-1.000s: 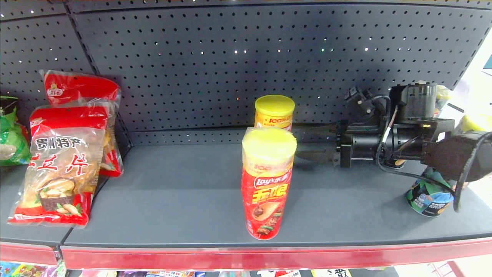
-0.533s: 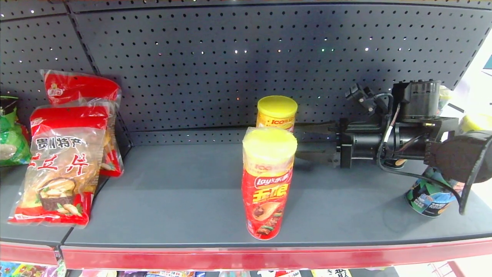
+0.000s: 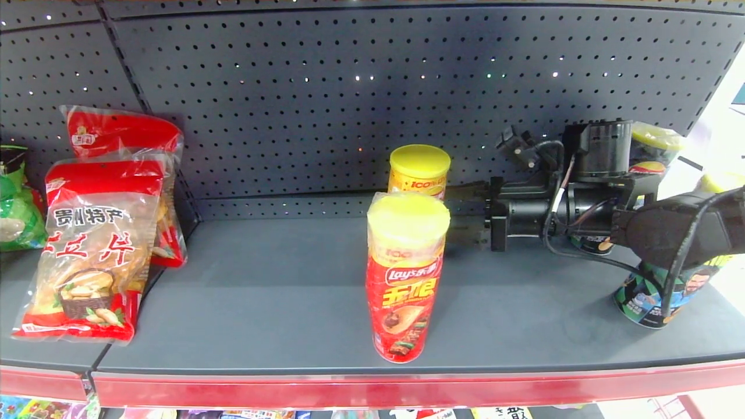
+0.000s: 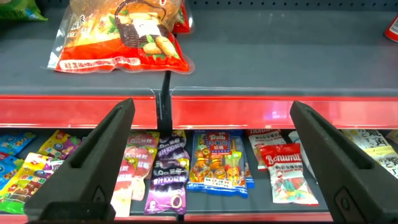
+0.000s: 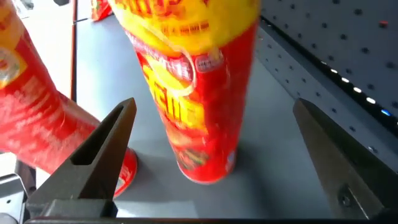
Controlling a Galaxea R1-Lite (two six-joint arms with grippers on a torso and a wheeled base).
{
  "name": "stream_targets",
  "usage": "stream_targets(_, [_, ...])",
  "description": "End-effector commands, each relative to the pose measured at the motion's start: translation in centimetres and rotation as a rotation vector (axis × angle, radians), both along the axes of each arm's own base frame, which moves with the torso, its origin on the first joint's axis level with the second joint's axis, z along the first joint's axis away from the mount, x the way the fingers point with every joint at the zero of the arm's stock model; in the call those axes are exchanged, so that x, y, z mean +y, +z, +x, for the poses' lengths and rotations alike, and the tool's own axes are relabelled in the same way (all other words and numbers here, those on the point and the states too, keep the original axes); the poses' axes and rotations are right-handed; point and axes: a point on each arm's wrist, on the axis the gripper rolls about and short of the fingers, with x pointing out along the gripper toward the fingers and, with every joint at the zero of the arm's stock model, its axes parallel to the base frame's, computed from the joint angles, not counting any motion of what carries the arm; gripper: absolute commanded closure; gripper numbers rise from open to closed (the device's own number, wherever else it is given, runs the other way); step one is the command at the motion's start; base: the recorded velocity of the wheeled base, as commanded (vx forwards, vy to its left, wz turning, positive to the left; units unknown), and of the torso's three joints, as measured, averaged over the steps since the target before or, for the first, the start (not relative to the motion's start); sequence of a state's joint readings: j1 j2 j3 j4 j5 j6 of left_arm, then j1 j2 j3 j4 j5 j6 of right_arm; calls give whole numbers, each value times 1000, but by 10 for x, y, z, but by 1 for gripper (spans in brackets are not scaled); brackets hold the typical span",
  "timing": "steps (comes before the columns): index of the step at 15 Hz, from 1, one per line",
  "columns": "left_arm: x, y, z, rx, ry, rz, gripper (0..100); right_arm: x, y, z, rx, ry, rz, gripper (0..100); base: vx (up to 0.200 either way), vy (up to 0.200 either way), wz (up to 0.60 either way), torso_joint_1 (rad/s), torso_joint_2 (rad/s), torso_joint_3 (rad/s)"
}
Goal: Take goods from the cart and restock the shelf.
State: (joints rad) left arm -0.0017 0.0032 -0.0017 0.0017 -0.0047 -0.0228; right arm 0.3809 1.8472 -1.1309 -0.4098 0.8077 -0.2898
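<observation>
Behind the front chips can [image 3: 405, 279], on the grey shelf [image 3: 262, 302], we record a second chips can [image 3: 419, 169] standing upright, close to the pegboard back panel [image 3: 291, 87]. To the right of the front chips can and farther back, the right hand [image 3: 463, 212] is open. The right wrist view shows the second chips can between its spread fingers, and we cannot tell whether either finger touches it. Below and to the left of the front chips can, the left hand [image 4: 211, 104] is open and holds nothing, facing the shelf's red front edge [image 4: 249, 112], with sweet packets [image 4: 217, 162] beneath. Snack bags [image 3: 87, 250] stand well left of the front chips can, and a dark printed can [image 3: 652, 297] stands well right of it.
</observation>
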Motion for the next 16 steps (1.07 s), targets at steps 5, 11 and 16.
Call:
stream_targets(5, [0,0,0,1,0,0,0,32,-9,12,6,67,-1,0,0,0,0,0,0,0])
stream_targets(11, [0,0,0,1,0,0,0,42,-15,21,6,82,-3,0,0,0,0,0,0,0])
stream_targets(16, [0,0,0,1,0,0,0,41,-12,25,-12,90,5,0,0,0,0,0,0,0])
